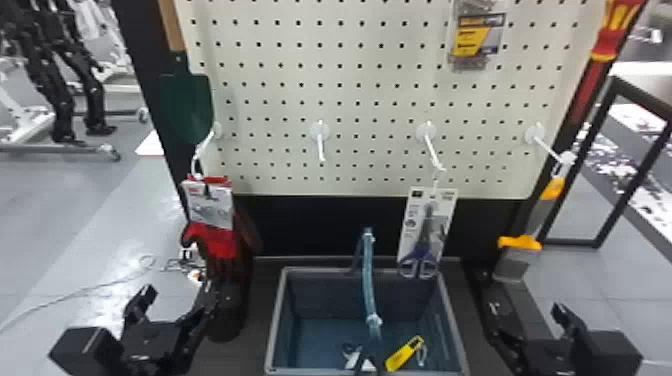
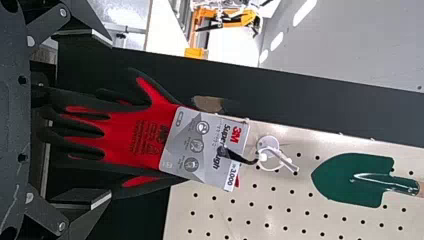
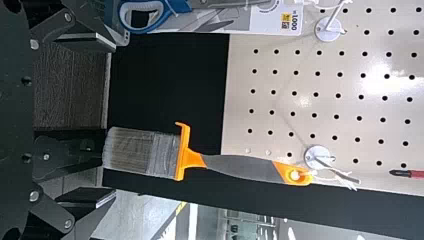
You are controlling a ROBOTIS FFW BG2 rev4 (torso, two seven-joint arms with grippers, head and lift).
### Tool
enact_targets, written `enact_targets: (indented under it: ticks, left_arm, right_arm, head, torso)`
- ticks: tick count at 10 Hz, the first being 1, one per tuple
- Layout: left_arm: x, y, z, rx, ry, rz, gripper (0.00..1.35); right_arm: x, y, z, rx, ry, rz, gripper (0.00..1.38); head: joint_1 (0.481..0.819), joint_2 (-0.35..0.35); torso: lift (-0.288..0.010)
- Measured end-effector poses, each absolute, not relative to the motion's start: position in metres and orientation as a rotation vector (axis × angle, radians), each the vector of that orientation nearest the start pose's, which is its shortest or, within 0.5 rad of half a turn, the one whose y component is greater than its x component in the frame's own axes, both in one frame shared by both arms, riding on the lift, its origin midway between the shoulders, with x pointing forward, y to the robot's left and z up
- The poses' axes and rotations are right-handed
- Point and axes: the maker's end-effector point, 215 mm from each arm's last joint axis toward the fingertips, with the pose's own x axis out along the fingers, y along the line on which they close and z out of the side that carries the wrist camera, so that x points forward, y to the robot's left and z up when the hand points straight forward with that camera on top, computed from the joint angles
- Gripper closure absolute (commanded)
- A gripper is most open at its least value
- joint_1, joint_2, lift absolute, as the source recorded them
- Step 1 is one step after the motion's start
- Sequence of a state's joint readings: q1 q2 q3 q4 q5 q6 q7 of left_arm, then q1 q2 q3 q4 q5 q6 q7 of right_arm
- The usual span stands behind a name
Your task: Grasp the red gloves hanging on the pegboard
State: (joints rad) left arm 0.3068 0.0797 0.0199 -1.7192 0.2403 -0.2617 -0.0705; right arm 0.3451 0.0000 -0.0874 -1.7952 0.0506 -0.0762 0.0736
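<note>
Closest to you were the two hands down at the bottom edge. Your left hand (image 1: 176,299) had its fingers spread wide. Its inner finger (image 1: 211,299) sat right at the bottom tips of the red gloves (image 1: 216,242), touching or just shy of them, I honestly couldn't tell. From the left wrist camera the gloves lined up with the gap between the two fingers, black fingertips pointing back at the hand, and nothing was clamped on them. They hung by their card (image 1: 207,202) from the leftmost hook (image 1: 202,149) on the pegboard (image 1: 375,90), dangling below the board's bottom edge in front of the black panel. A green trowel (image 1: 186,107) hung just above them at the board's left edge.

Your right hand (image 1: 527,312) was way over on the right, well apart from the gloves, with its fingers also apart and nothing between them. The brush (image 1: 520,245) with the orange collar hung ahead of it from the rightmost hook. The carded scissors (image 1: 425,235) hung from the next hook over, above the back wall of the grey bin (image 1: 277,320). The bin had a blue tube (image 1: 369,280) and a yellow thing (image 1: 404,353) in it.
</note>
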Motion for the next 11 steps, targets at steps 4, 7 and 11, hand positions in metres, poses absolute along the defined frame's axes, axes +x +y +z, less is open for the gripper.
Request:
enact_targets:
  ticks: [4, 7, 11]
  left_arm:
    - [0.493, 0.258, -0.344, -0.153, -0.112, -0.028, 0.24]
    - [0.493, 0.258, -0.345, -0.154, -0.112, -0.028, 0.24]
    - [0.503, 0.274, -0.347, -0.156, -0.100, -0.171, 0.24]
  right_arm:
    - [0.485, -0.262, -0.381, -0.078, 0.047, -0.004, 0.26]
    - [0.485, -0.262, -0.381, -0.076, 0.047, -0.004, 0.26]
    - [0.484, -0.262, -0.381, -0.072, 0.046, -0.004, 0.26]
  head:
    - [0.549, 0.000]
    - [0.549, 0.000]
    - [0.549, 0.000]
  torso:
    - [-0.100]
    - [-0.100]
    - [-0.100]
